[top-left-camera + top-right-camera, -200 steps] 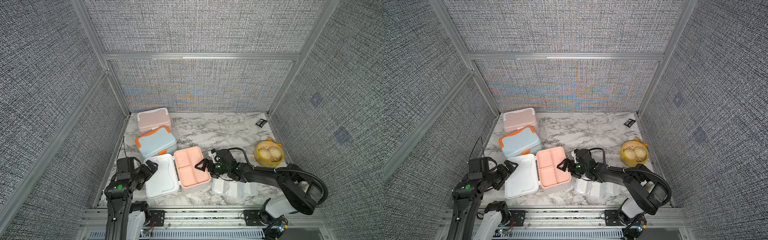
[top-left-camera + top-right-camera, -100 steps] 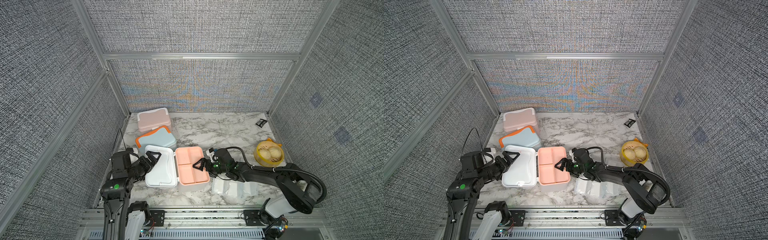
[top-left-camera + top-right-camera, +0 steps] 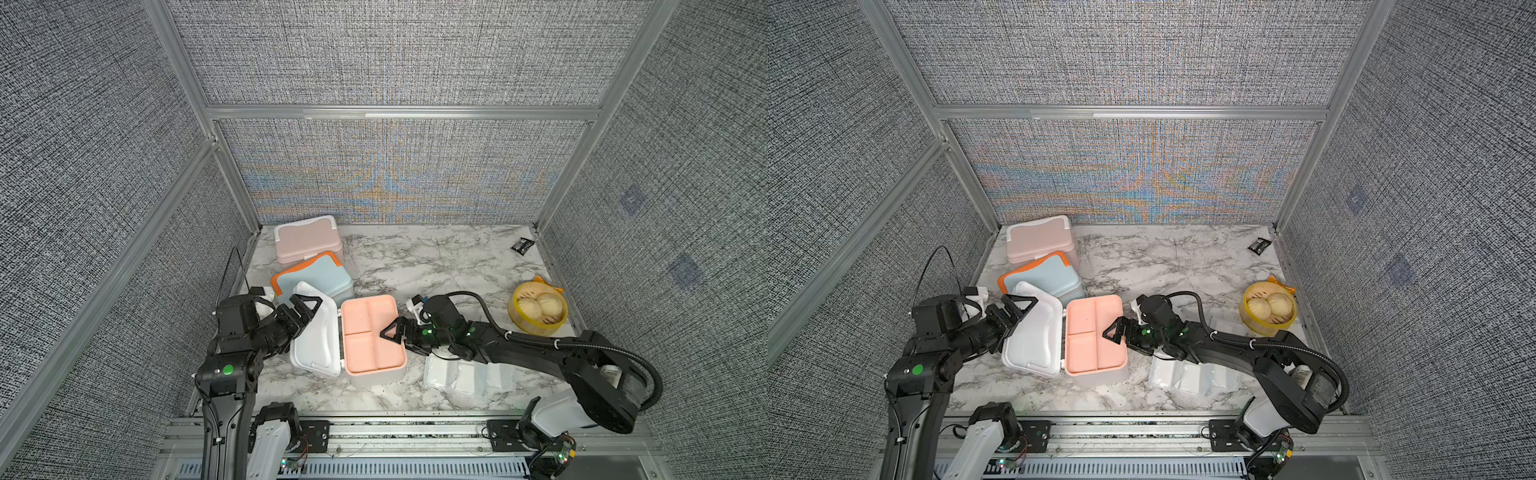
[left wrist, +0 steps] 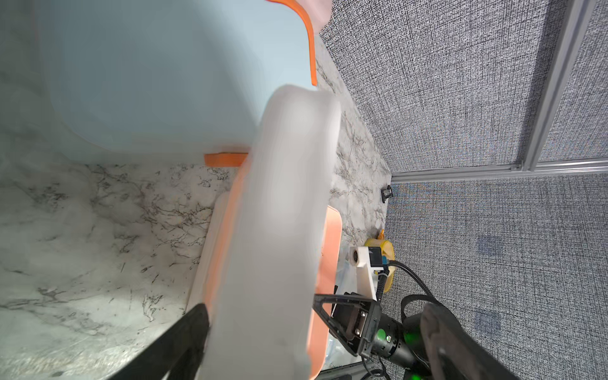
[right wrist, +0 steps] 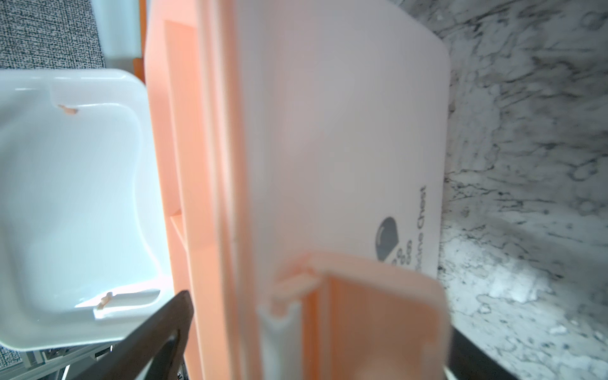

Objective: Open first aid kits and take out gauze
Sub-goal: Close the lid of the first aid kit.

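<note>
The white marble-patterned counter (image 3: 436, 266) fills the lower middle of both top views, walled by grey woven panels. At lower centre the white-and-peach rounded plastic first aid kit (image 3: 372, 334) lies open, its white lid (image 3: 316, 336) folded out to the frame's left and tilted, its peach divided tray facing up. In the right wrist view the box front reads partly "...cine Chest" (image 5: 422, 227) beside a grey emblem. Above it, toward upper left, sit the closed pale blue-and-orange plastic kit (image 3: 313, 278) and the closed pink-and-white plastic kit (image 3: 307, 239). Clear-wrapped flat white gauze packets (image 3: 465, 374) lie on the counter at lower right, partly under the right arm. The yellow round basket of buns (image 3: 538, 309) stands at far right; a small black wrapper (image 3: 521, 245) lies upper right. The left hand (image 3: 305, 307) is spread wide about the lid's edge; a grip cannot be told. The right hand (image 3: 395, 330), spread wide, straddles the tray's right rim.
</note>
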Tool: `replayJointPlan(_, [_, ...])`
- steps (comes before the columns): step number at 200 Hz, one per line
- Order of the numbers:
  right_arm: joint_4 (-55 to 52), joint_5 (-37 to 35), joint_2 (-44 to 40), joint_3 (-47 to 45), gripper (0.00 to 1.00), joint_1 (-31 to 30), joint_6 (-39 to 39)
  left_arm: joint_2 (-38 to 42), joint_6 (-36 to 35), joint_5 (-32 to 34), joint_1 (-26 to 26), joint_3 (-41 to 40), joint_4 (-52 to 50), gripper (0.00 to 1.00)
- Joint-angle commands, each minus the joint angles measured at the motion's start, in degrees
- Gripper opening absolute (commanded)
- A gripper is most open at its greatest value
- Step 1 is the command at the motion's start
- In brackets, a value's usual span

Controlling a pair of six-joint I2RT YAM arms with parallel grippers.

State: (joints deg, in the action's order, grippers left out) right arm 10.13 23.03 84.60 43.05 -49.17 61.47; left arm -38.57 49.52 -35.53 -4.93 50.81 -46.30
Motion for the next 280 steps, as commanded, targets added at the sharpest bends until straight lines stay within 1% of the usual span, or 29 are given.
replayJointPlan(1, [-1.6,-0.6,-1.7,1.2,0.99,-0.8,-1.1,0.1,3.8,-5.3,0.0,-1.7,9.4,0.99])
replayJointPlan(13, [-2.5,-1.1,-2.7,1.6,0.99,-1.1,-1.4,0.0,5.9,-7.2,0.0,-2.8,13.6,0.99])
replayJointPlan(24, [-2.7,-1.5,-3.6,1.6,0.99,-1.2,-1.4,-0.1,7.1,-8.0,0.0,-3.1,15.4,1.00])
replayJointPlan(72, [-1.5,-1.4,-5.0,1.2,0.99,-1.5,-0.3,-1.3,8.9,-8.1,0.6,-2.1,17.8,1.00])
replayJointPlan(99, [-0.4,-1.7,-5.1,0.4,0.99,-1.5,0.5,-1.8,9.8,-6.7,2.5,-1.4,19.2,0.99])
replayJointPlan(125, [0.5,-1.7,-5.0,0.1,0.99,-1.5,0.9,-3.1,10.6,-4.5,5.9,-1.2,20.7,0.99])
replayJointPlan(163, [0.9,-2.0,-5.4,-0.5,0.99,-1.5,1.4,-5.4,12.0,-0.4,12.7,-1.2,23.4,0.99])
replayJointPlan(193, [0.6,-3.6,-7.5,-1.5,0.99,-1.5,1.6,-6.9,12.1,2.3,16.7,-0.8,24.5,1.00])
replayJointPlan(226, [-3.7,-8.6,-12.4,-2.7,0.99,-1.3,0.8,-8.9,12.3,4.9,21.0,-0.8,25.8,0.99])
replayJointPlan(280, [-17.0,-19.5,-23.6,-4.2,0.99,0.6,-1.7,-14.0,11.3,10.3,28.6,-0.3,27.7,1.00])
